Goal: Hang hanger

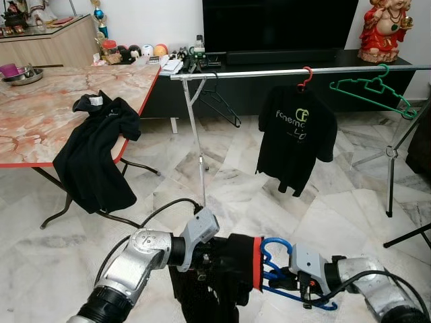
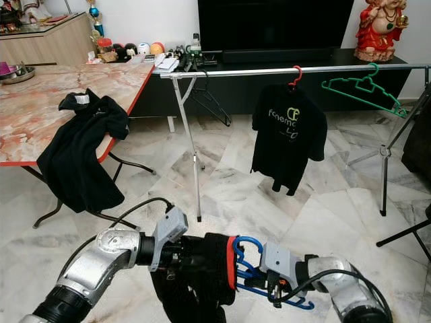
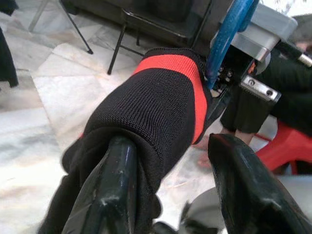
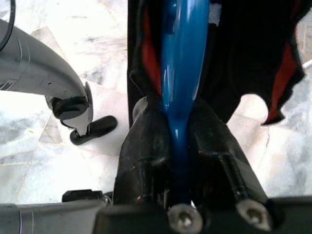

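A blue hanger (image 1: 276, 259) is clamped between the fingers of my right gripper (image 4: 180, 122), low in front of me. Its arm runs into the red-trimmed collar of a black garment (image 1: 232, 269). My left gripper (image 3: 173, 146) stands open. One of its fingers (image 3: 109, 190) is tucked under the garment's fabric (image 3: 151, 107); the other is bare and apart. The silver rack rail (image 1: 269, 73) stretches across ahead, well beyond both grippers.
On the rail hang a black T-shirt (image 1: 296, 134) on a red hanger, a bare green hanger (image 1: 374, 91) and a black hanger (image 1: 219, 104). The rack's pole (image 1: 199, 155) stands ahead. A marble table (image 1: 40, 114) at left has a black shirt (image 1: 97, 151) draped over its edge.
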Motion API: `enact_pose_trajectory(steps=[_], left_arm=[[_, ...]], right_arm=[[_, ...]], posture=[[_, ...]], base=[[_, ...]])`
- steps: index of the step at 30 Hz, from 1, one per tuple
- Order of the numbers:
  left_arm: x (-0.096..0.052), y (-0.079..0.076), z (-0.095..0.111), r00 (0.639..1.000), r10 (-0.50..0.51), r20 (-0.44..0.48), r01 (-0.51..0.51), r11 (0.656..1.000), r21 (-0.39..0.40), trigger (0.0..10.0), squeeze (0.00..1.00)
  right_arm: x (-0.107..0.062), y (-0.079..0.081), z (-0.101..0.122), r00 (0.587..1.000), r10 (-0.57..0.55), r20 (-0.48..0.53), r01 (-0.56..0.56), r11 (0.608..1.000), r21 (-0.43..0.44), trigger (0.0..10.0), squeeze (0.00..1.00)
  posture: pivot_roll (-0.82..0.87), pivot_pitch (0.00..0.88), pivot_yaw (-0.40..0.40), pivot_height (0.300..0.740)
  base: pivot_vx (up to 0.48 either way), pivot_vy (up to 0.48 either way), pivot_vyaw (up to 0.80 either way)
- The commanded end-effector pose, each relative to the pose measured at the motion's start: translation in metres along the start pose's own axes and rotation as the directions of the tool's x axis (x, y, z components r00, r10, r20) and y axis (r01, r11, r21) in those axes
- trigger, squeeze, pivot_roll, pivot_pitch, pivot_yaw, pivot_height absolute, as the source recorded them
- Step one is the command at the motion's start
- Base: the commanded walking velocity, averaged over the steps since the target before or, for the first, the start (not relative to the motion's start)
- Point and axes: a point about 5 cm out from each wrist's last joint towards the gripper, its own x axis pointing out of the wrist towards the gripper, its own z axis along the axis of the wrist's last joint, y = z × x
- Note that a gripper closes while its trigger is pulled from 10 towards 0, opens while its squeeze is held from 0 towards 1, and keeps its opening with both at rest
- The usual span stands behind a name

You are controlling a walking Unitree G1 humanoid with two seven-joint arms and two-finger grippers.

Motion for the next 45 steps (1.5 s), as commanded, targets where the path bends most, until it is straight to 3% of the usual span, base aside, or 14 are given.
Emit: enact_pose_trajectory(steps=[1, 8, 17, 20, 21, 23, 24, 30, 39, 42, 45], left_arm=[[0.0, 0.0, 0.006, 0.998, 0.022, 0.06, -0.02, 1.0, -0.02, 10.0, 0.0], [0.007, -0.001, 0.006, 0.981, 0.103, 0.164, -0.083, 0.989, -0.122, 10.0, 0.0], [0.008, 0.001, 0.007, 0.962, 0.171, 0.212, -0.135, 0.975, -0.175, 10.0, 0.0], [0.007, 0.007, 0.008, 0.941, 0.237, 0.241, -0.188, 0.959, -0.212, 10.0, 0.0], [0.006, 0.009, 0.008, 0.934, 0.26, 0.246, -0.207, 0.953, -0.221, 6.7, 0.0], [0.007, 0.011, 0.008, 0.928, 0.283, 0.242, -0.23, 0.947, -0.223, 6.7, 0.0], [0.008, 0.011, 0.009, 0.923, 0.295, 0.246, -0.239, 0.943, -0.232, 0.0, 0.0], [0.01, 0.013, 0.008, 0.911, 0.33, 0.245, -0.272, 0.931, -0.244, 0.0, 0.0], [0.003, 0.003, 0.0, 0.962, 0.205, 0.18, -0.166, 0.964, -0.208, 0.0, 0.0], [0.0, 0.009, -0.002, 0.952, 0.256, 0.167, -0.221, 0.954, -0.202, 0.0, 0.0], [-0.005, 0.022, -0.001, 0.909, 0.382, 0.17, -0.348, 0.917, -0.197, 0.0, 0.0]], right_arm=[[0.002, 0.002, 0.004, 0.999, -0.011, 0.04, 0.011, 1.0, -0.002, 0.0, 0.0], [0.008, 0.007, 0.008, 0.993, -0.046, 0.104, 0.044, 0.999, 0.021, 0.0, 0.0], [0.014, 0.017, 0.01, 0.992, -0.007, 0.127, 0.004, 1.0, 0.023, 0.0, 0.0], [0.014, 0.017, 0.01, 0.991, -0.012, 0.13, 0.008, 1.0, 0.028, 0.0, 0.0], [0.014, 0.018, 0.01, 0.991, -0.013, 0.131, 0.009, 1.0, 0.029, 0.0, 0.0], [0.014, 0.018, 0.01, 0.991, -0.013, 0.13, 0.01, 0.999, 0.03, 0.0, 0.0], [0.014, 0.019, 0.011, 0.991, -0.013, 0.13, 0.009, 0.999, 0.031, 0.0, 0.0], [0.017, 0.02, 0.01, 0.992, -0.019, 0.127, 0.014, 0.999, 0.034, 0.0, 0.0], [0.012, 0.014, 0.007, 0.994, -0.059, 0.095, 0.056, 0.998, 0.031, 0.0, 0.0], [0.011, 0.012, 0.008, 0.993, -0.078, 0.093, 0.075, 0.997, 0.03, 0.0, 0.0], [0.011, 0.006, 0.011, 0.985, -0.133, 0.111, 0.129, 0.991, 0.039, 0.0, 0.0]], posture=[[0.02, 0.058, 0.027, 0.74], [0.02, 0.061, 0.025, 0.74], [0.02, 0.065, 0.022, 0.74], [0.02, 0.066, 0.021, 0.74], [0.02, 0.066, 0.021, 0.74], [0.02, 0.066, 0.021, 0.74], [0.02, 0.066, 0.021, 0.74], [0.02, 0.065, 0.022, 0.74], [0.02, 0.067, 0.024, 0.74], [0.02, 0.066, 0.024, 0.74], [0.02, 0.066, 0.023, 0.74]], base=[[0.0, 0.0, 0.0], [0.0, 0.0, 0.0], [0.0, 0.0, 0.0], [0.0, 0.0, 0.0], [0.0, 0.0, 0.0], [0.0, 0.0, 0.0], [0.0, 0.0, 0.0], [0.0, 0.0, 0.0], [0.0, 0.0, 0.0], [0.0, 0.0, 0.0], [0.0, 0.0, 0.0]])
